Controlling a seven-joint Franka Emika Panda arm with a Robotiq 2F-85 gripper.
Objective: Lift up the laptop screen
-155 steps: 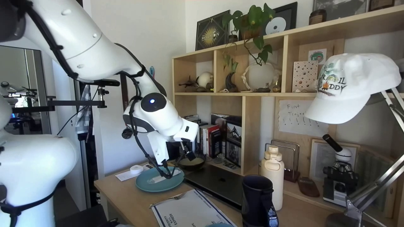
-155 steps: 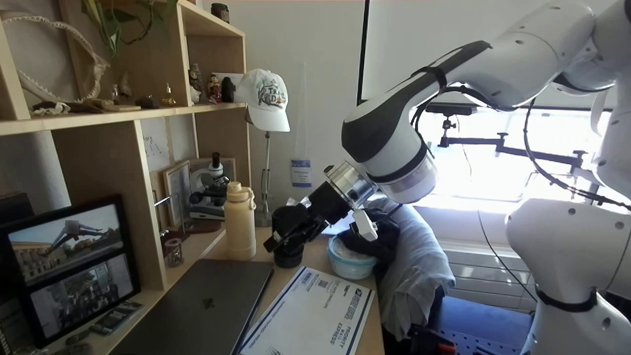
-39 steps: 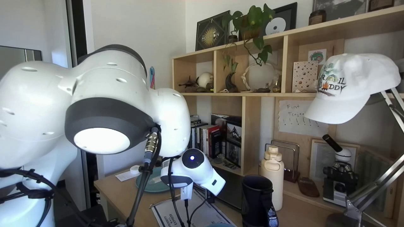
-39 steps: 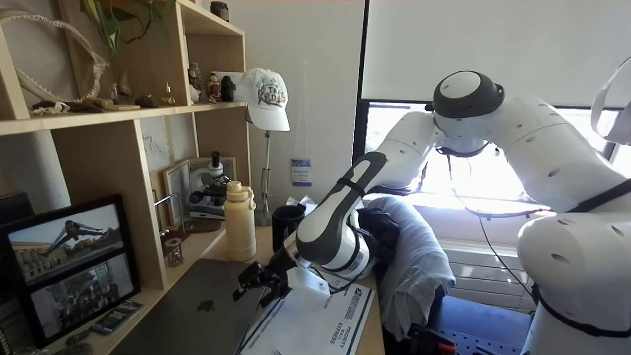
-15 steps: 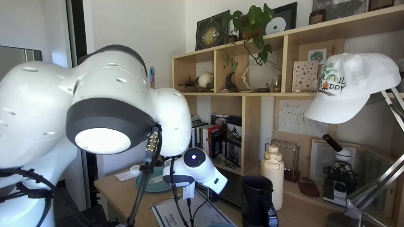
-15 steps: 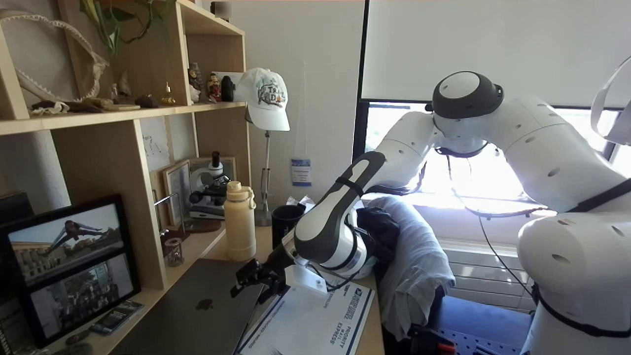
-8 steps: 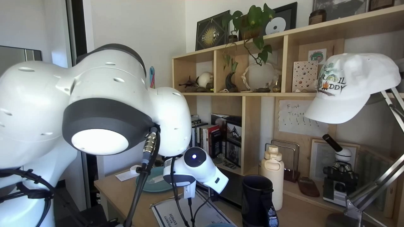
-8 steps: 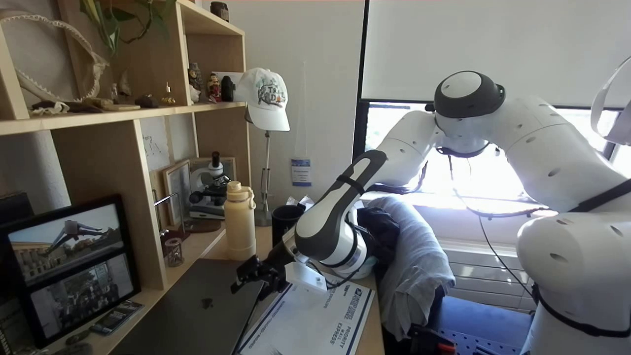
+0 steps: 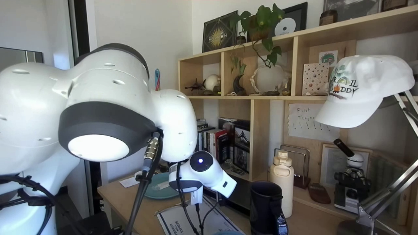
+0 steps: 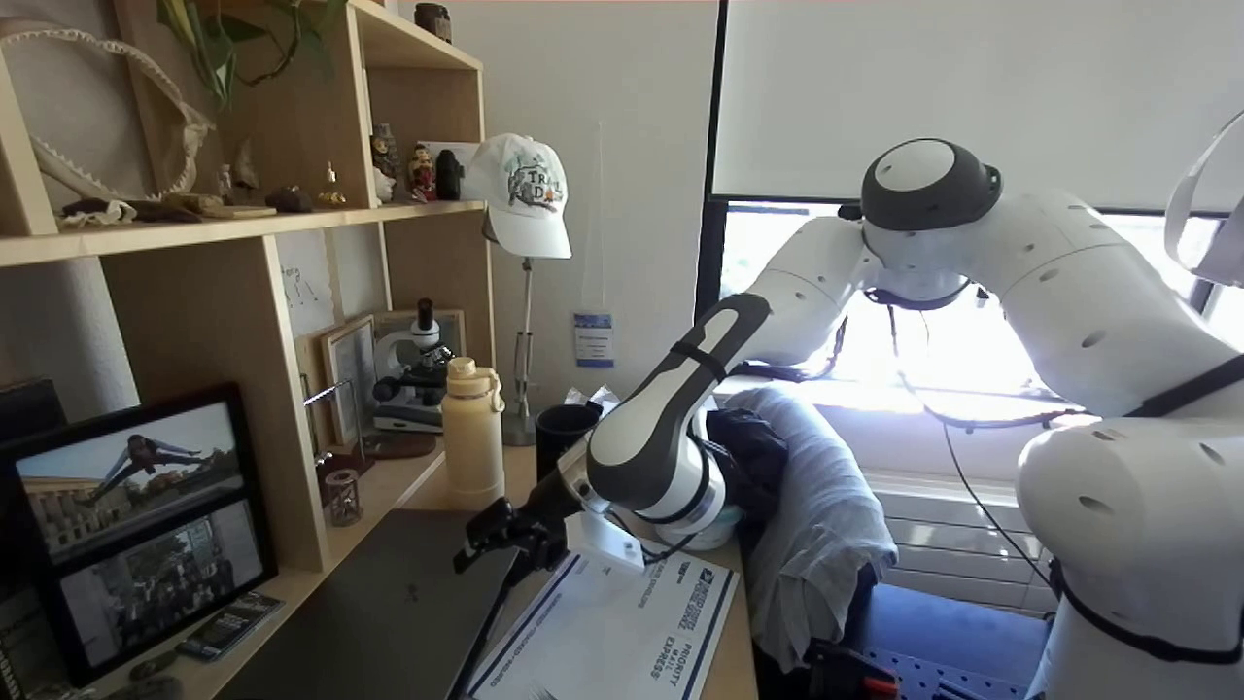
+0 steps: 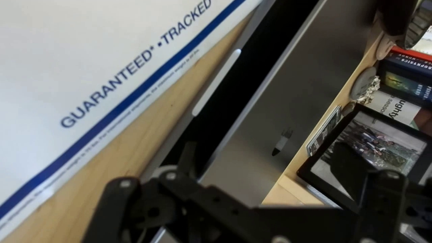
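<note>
The laptop screen (image 10: pixel 379 603) is the dark grey lid with a small logo. It also shows in the wrist view (image 11: pixel 263 121), where a black gap lies between its near edge and the laptop base (image 11: pixel 216 84), so it is slightly raised. In an exterior view only part of the lid (image 9: pixel 240 192) shows behind the arm. My gripper (image 10: pixel 488 572) is at the lid's front edge. In the wrist view my gripper (image 11: pixel 268 155) has its fingers spread: one fingertip is in the gap, the other is above the lid. I cannot tell whether that fingertip touches the lid.
A white mailing envelope (image 10: pixel 622 622) lies in front of the laptop. A black mug (image 9: pixel 265 205) and a cream bottle (image 10: pixel 473 437) stand at one end. A teal plate (image 9: pixel 161 192) is at the other. A picture frame (image 10: pixel 258 544) and shelf are behind.
Over ten seconds, my gripper has come down from near the mug to the lid's front edge. In the last second the lid's edge has risen slightly; the gripper has barely moved.
</note>
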